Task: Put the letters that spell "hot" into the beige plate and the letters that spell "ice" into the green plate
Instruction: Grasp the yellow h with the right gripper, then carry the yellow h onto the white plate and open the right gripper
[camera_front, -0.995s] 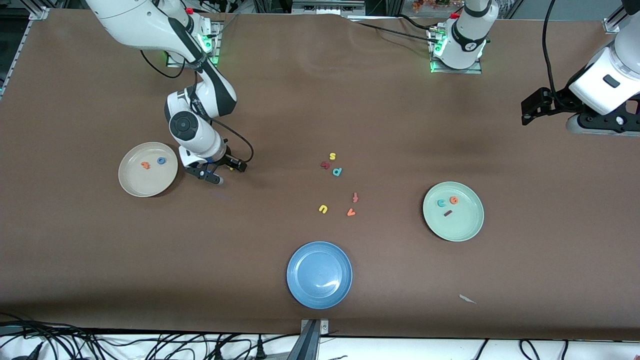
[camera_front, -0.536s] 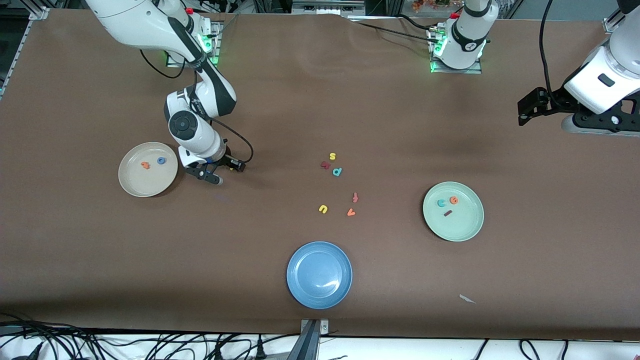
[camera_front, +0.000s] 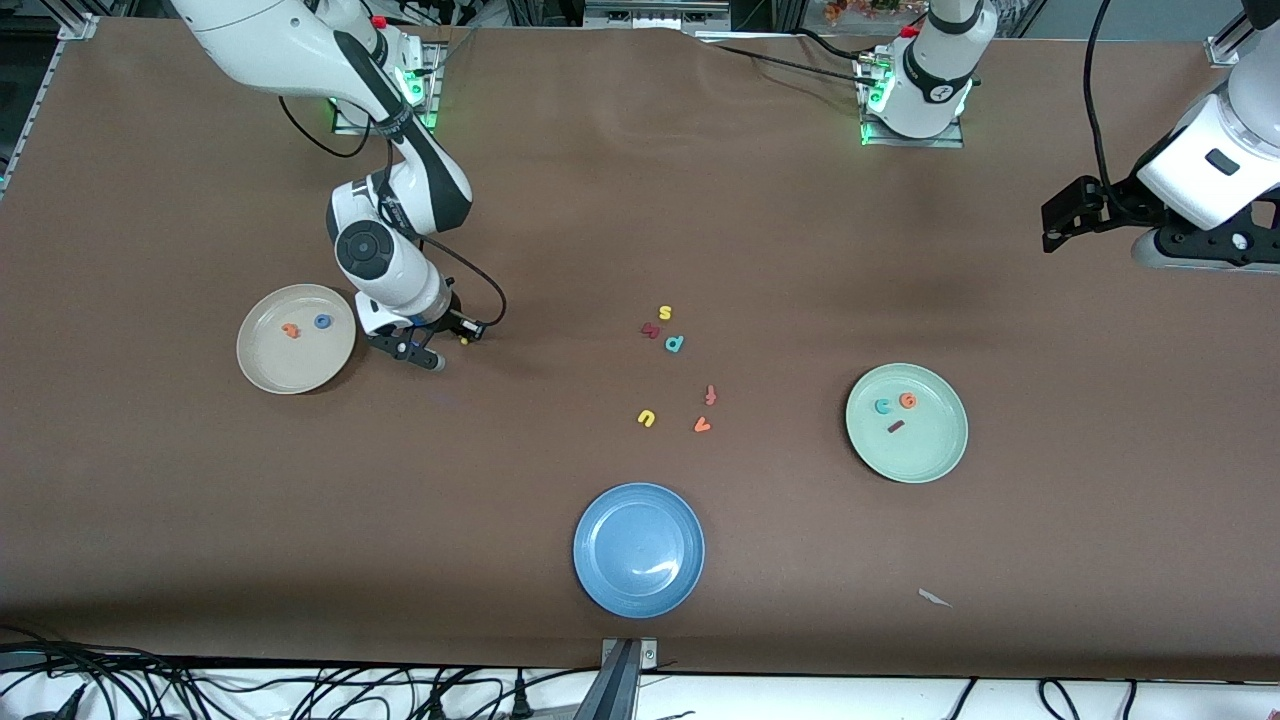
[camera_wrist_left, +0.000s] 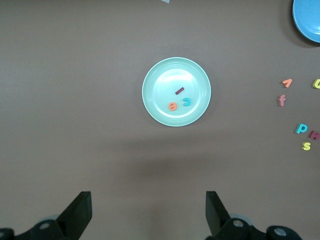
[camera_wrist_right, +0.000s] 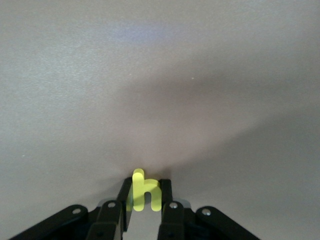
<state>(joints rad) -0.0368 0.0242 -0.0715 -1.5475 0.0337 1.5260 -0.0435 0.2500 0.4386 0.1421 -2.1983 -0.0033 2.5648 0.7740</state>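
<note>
Now yellow h (camera_wrist_right: 144, 192) between right tool (camera_wrist_right: 145, 197) fingers

A robotics laboratory bench. Two white robot arms are bolted on metal base plates (camera_front: 912, 130) with green indicator lights to a large table (camera_front: 200, 520) under a brown cover; loose black cables (camera_front: 300, 690) run along its front edge, and aluminium frame rails (camera_front: 640, 12) stand along the edge where the bases are mounted.
</note>
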